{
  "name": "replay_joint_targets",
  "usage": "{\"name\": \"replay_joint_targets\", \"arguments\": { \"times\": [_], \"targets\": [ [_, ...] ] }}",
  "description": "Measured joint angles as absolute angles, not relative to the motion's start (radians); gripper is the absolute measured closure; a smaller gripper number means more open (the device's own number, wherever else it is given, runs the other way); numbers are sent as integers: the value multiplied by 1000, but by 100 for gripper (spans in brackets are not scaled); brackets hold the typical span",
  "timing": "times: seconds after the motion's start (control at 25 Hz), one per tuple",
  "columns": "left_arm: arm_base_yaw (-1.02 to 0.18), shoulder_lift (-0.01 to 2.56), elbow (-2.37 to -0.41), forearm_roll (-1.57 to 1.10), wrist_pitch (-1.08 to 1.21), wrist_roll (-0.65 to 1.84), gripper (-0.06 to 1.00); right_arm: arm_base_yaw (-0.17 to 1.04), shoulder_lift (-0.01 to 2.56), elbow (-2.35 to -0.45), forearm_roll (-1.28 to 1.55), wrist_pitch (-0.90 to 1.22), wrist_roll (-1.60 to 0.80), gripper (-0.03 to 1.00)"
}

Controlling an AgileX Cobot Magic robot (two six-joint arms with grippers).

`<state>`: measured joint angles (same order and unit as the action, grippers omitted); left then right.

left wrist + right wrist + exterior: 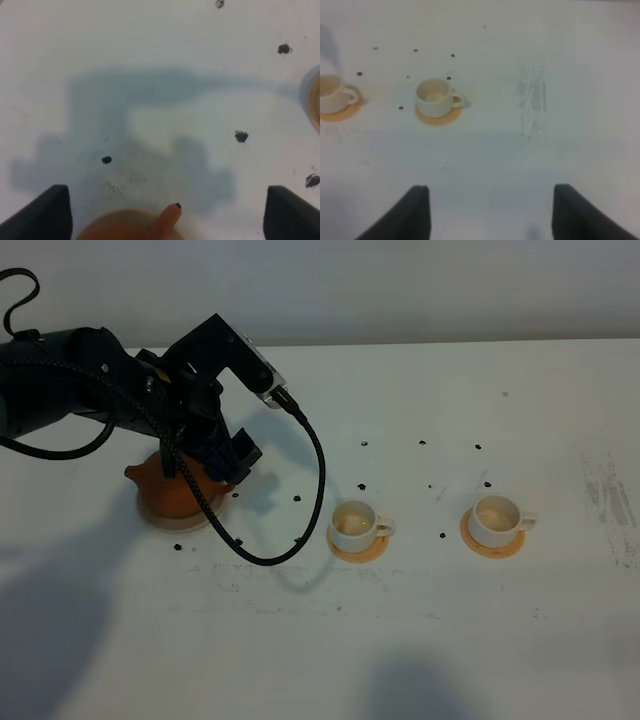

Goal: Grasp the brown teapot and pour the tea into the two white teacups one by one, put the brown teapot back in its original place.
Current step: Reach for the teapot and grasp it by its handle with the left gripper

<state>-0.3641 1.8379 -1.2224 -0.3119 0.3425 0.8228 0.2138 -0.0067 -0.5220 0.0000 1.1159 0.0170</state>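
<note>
The teapot (pixel 178 490) sits on its beige coaster (pixel 165 524) at nine o'clock on the desk (pixel 450 640). The left fingers (pixel 50 212) hang spread wide above it, likely to straddle its body. The right fingers (pixel 415 210), also apart, are idle.

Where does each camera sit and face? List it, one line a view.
Exterior high: mounted above, looking down at the table; left arm and left pincer over the brown teapot.
Left wrist: on the left arm, facing down; open pincer tips flank the teapot's spout.
Right wrist: on the right arm, facing the two teacups; open right pincer shows.
Shared: exterior and right wrist both see the teacups.
</note>
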Motion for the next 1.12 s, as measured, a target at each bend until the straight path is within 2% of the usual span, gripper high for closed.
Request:
{"name": "replay_joint_targets", "arguments": {
  "times": [0.28,0.6,1.12],
  "targets": [
    [-364,1839,-1222,-292,326,823,21,194,-7,-522,0,1115,22,46],
    [-364,1839,-1222,-291,323,825,21,-64,-7,-522,0,1115,22,46],
    [-364,1839,-1222,-290,330,824,21,-83,-7,-522,0,1115,24,46]
  ]
}}
